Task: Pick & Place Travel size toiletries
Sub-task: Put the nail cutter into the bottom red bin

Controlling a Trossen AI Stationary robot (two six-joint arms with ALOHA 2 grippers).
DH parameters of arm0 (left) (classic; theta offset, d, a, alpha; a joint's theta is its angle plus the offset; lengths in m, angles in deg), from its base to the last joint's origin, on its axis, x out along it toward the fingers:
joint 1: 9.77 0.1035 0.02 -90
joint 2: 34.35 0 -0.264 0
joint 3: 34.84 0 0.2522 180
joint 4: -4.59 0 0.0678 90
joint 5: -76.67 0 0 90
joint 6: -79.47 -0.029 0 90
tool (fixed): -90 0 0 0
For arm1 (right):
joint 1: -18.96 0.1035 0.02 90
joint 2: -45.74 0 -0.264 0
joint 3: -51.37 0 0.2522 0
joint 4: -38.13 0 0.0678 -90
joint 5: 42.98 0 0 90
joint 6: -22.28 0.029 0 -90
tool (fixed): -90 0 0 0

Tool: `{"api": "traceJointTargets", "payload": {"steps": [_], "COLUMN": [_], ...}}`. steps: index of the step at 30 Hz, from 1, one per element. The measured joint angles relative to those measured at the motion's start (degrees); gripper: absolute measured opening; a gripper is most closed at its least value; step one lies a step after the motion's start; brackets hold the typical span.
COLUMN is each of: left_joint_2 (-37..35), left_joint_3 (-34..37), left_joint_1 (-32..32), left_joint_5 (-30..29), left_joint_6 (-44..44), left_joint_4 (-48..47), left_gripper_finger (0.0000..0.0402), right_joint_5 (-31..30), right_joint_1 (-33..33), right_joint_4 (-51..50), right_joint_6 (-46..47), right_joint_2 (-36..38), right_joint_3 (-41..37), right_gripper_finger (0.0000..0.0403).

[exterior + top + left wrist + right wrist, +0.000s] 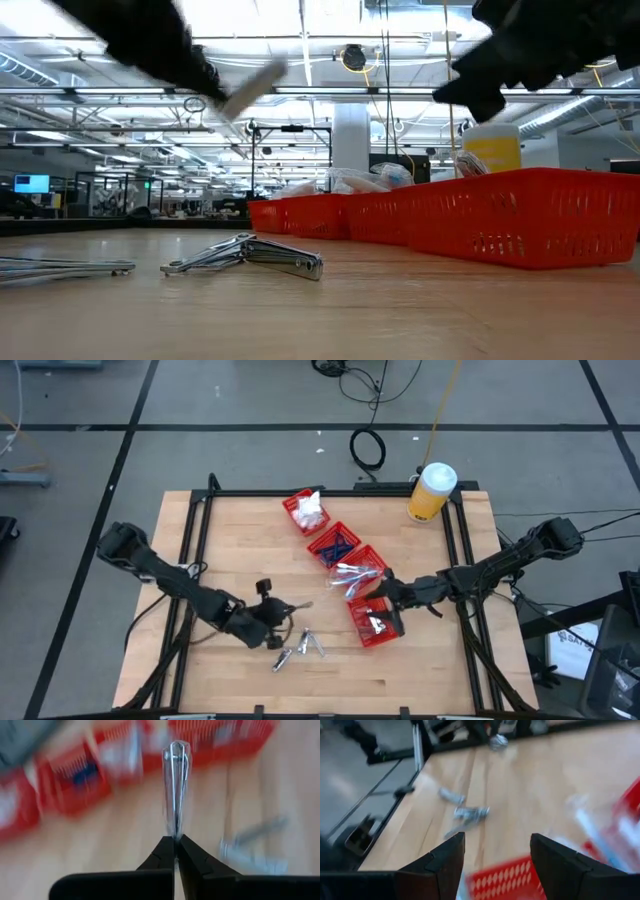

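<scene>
My left gripper (283, 610) hovers above the table's near middle, shut on a silvery piece (175, 785) that sticks out past its fingertips. A few more silvery pieces (300, 645) lie flat on the wood just below it; the low view shows them too (250, 257). My right gripper (495, 855) is open and touches nothing. It hangs over the nearest red bin (375, 622), which holds silvery pieces. Three other bins in the row hold white packets (308, 510), dark blue pieces (336, 544) and clear-wrapped sticks (356, 572). My left gripper pinches the silvery piece by its near end (175, 834) between the two fingertips. The piece runs straight on in line with the fingers and points toward the row of bins. It is lifted clear of the table (250, 88), tilted with its free end higher.
A tall yellow bottle with a white cap (432, 490) stands at the table's far right corner. The red bins (520, 225) run in a slanted row from far middle to near right. Bare wood (230, 550) lies left of the bins. A black frame (190, 550) edges the table.
</scene>
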Motion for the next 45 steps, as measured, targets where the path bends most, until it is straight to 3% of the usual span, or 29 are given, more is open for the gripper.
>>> {"api": "traceJointTargets", "payload": {"steps": [5, 12, 18, 24, 33, 38, 45], "left_joint_2": [-0.4, 4.0, 6.2, 6.9, 6.8, 6.8, 6.8], "left_joint_3": [-0.2, -0.2, -0.2, -0.3, -0.3, -0.3, -0.3], "left_joint_1": [1.2, 5.6, 8.9, 10.8, 11.0, 11.0, 11.0], "left_joint_5": [-5.2, 0.5, 5.8, 9.6, 11.7, 11.6, 12.0], "left_joint_6": [-16.2, -30.6, -33.0, -32.6, -32.7, -32.5, -32.4], "left_joint_4": [15.6, 34.1, 40.3, 41.1, 41.2, 41.1, 40.9], "left_gripper_finger": [0.0000, 0.0001, 0.0001, 0.0001, 0.0002, 0.0002, 0.0004], "right_joint_5": [-5.1, -6.2, -5.9, -0.1, 4.4, 4.4, 4.5], "right_joint_1": [0.0, -1.2, -2.8, -4.1, -6.4, -6.4, -6.3], "right_joint_4": [8.2, 18.6, 31.6, 46.0, 46.1, 46.0, 45.6], "right_joint_6": [-6.1, -11.8, -12.5, -16.3, -16.8, -19.5, -22.3], "right_joint_2": [0.0, -2.5, -10.5, -19.3, -26.6, -27.5, -27.5], "right_joint_3": [0.0, 0.0, 0.0, 1.1, 7.8, 8.4, 8.4], "right_gripper_finger": [0.0212, 0.0212, 0.0212, 0.0226, 0.0255, 0.0206, 0.0069]}}
